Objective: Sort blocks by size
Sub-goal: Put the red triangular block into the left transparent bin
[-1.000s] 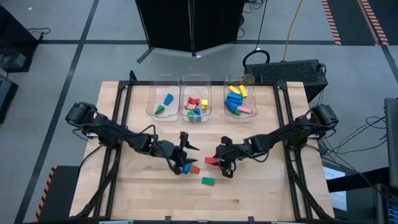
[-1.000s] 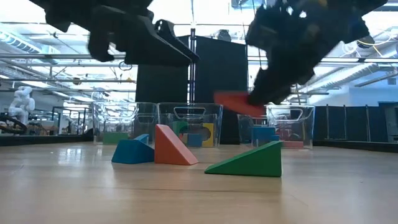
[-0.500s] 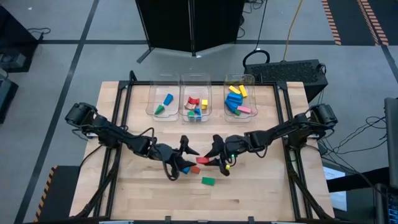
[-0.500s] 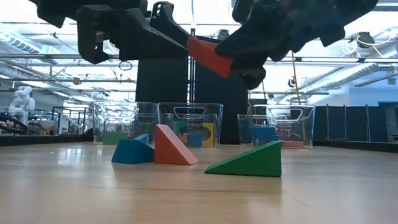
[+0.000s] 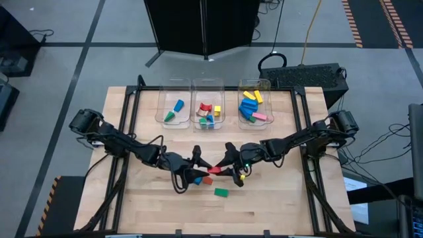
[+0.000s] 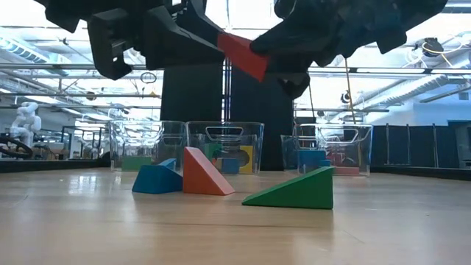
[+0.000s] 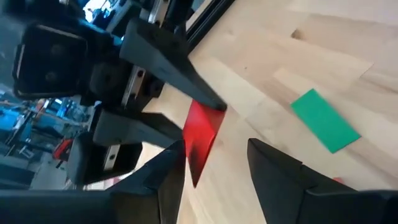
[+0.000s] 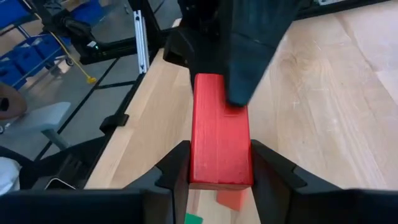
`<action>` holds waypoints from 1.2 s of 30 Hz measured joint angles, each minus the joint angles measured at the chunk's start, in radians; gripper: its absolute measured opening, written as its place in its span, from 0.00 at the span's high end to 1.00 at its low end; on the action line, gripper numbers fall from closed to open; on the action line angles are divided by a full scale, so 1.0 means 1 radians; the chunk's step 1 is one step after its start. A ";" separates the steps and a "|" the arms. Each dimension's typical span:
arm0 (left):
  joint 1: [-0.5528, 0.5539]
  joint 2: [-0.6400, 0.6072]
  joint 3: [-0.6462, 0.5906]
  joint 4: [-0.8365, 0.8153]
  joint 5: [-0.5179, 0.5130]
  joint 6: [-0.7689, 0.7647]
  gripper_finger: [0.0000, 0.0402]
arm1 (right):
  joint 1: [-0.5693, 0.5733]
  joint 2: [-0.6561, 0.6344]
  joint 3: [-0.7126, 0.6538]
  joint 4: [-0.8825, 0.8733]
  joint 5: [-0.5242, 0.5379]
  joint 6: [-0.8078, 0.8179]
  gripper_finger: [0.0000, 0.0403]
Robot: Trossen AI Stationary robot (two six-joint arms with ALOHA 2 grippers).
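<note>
Held in mid-air above the desk (image 5: 277, 205) centre: red wedge block (image 6: 243, 55), clamped in right gripper (image 8: 214, 165) jaws. Left gripper (image 7: 214, 165) jaws apart around its other end, touching or not, cannot tell. No readable writing or labels anywhere.

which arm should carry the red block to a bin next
Left, probably. The right end effector grips the red block above the table, and the left end effector has its fingers around the other end, apparently taking it over. Three wedges wait on the table below.
</note>
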 joint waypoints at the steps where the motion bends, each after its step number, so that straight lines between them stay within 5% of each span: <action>1: 0.000 0.000 0.000 0.004 0.006 0.002 0.57 | -0.001 0.000 0.000 -0.001 0.000 -0.001 0.70; 19: 0.015 0.126 0.064 0.066 0.014 0.099 0.58 | -0.006 0.002 0.000 -0.030 0.002 -0.001 0.70; 31: 0.015 0.126 0.066 0.058 0.013 0.109 0.89 | -0.006 0.002 0.000 -0.046 -0.007 0.003 0.70; 36: 0.014 0.126 0.066 0.054 -0.005 0.107 0.90 | -0.004 0.002 0.000 -0.051 -0.004 -0.015 0.68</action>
